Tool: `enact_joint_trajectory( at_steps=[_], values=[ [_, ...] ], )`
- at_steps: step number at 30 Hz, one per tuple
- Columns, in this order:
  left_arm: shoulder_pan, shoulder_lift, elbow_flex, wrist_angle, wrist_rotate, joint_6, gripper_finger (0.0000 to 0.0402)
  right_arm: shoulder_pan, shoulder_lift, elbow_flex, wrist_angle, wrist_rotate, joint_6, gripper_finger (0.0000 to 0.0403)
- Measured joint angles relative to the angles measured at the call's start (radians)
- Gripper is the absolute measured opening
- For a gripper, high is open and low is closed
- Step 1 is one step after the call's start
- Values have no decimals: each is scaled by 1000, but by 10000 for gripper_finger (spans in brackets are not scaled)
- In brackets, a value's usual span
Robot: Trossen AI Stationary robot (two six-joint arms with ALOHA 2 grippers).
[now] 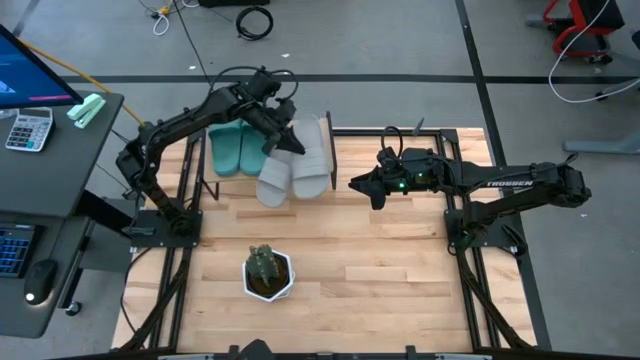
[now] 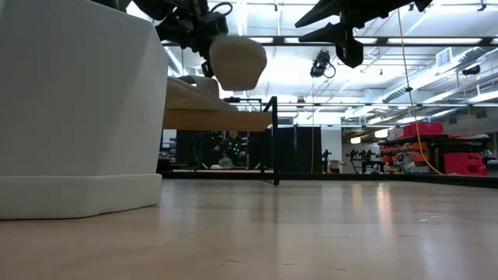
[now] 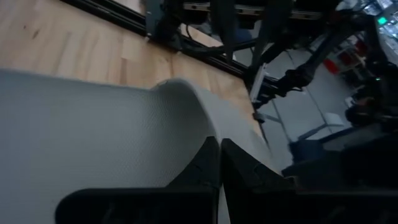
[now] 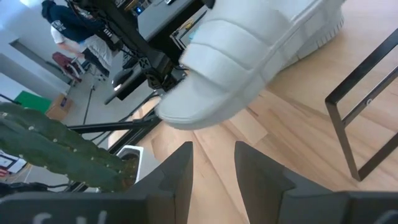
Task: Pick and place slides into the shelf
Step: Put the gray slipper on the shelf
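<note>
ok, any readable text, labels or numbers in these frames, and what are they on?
"TROSSEN": white lettering along the right arm, high view.
Calculator keys on the side desk: too small to read.
Monitor screen: too small to read.
White print on the person's jacket, right wrist view: not legible.
White lettering on my right gripper, bottom edge of the right wrist view: cut off, not readable.

light comes from overhead: in the low view bright ceiling strips (image 2: 436, 43) blow out to white and lay a pale sheen along the table (image 2: 327, 225), whose nearest boards are soft and out of focus. the white pot (image 2: 74, 109) fills that view's left side as a flat, featureless mass. the high view is evenly lit, with only faint shadows under the arms. the left wrist view is dim and smeared, the grey slide (image 3: 93, 137) a blur. the right wrist view is bright, its nearest parts soft.
</note>
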Motion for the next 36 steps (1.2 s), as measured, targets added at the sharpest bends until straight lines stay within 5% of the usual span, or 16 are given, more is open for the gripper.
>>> enact_joint_trajectory(
  at_steps=[36],
  values=[
    [-11,90,-4,140,2,30,5,1,0,0,1,0,12,124]
  ],
)
